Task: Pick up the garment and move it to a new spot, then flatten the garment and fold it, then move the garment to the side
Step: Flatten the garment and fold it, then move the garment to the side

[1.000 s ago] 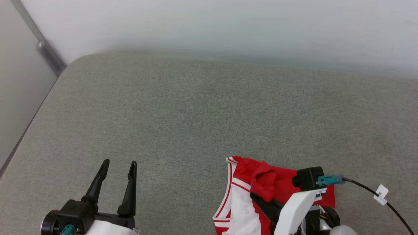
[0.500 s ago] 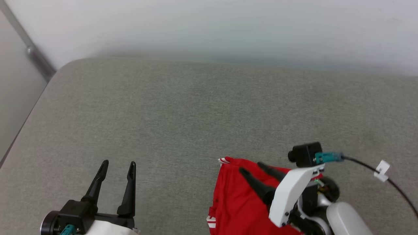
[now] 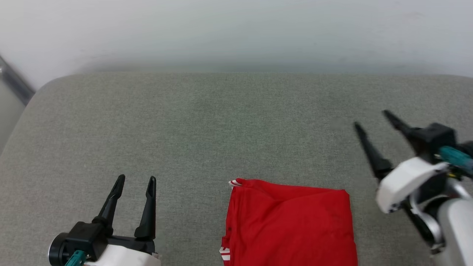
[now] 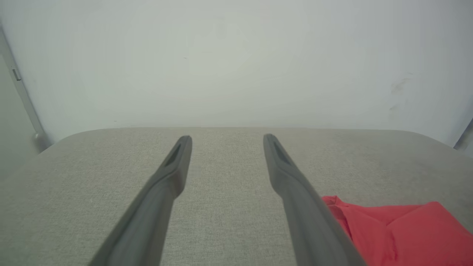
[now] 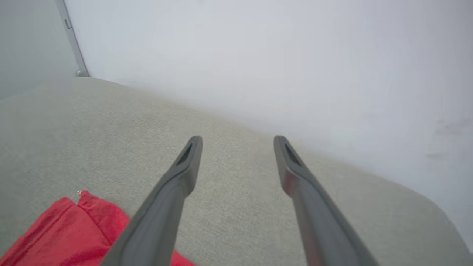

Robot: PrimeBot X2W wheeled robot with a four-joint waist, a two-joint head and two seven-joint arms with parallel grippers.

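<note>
right gripper [image 3: 370, 118] first: both dark fingers spread wide, nothing between them, hanging above the grey cushion [image 3: 184, 129] at the right side of the head view, tips aimed up and to the left. its own wrist view shows the same thing, two fingers well apart with bare fabric between them.

over to the left gripper [image 3: 136, 178], low at the left of the head view: fingers apart too, empty, pointing away from the robot over bare cushion.

between the two lies the garment [image 3: 290, 225], and neither gripper touches it. it sits flat on the cushion at the near edge, right of centre, closer to the right arm's side. it's folded into a neat red block with the plain red face up. its far edge runs across the view, dipping slightly toward the right, and its two sides run back toward the robot. the near end is cut off by the bottom of the head view, so the long axis cannot be told.

a scrap of striped trim [image 3: 233, 182] pokes out at the far left corner, and a bit of white shows at the lower left edge.

behind the cushion stands a pale wall [image 3: 236, 33].
</note>
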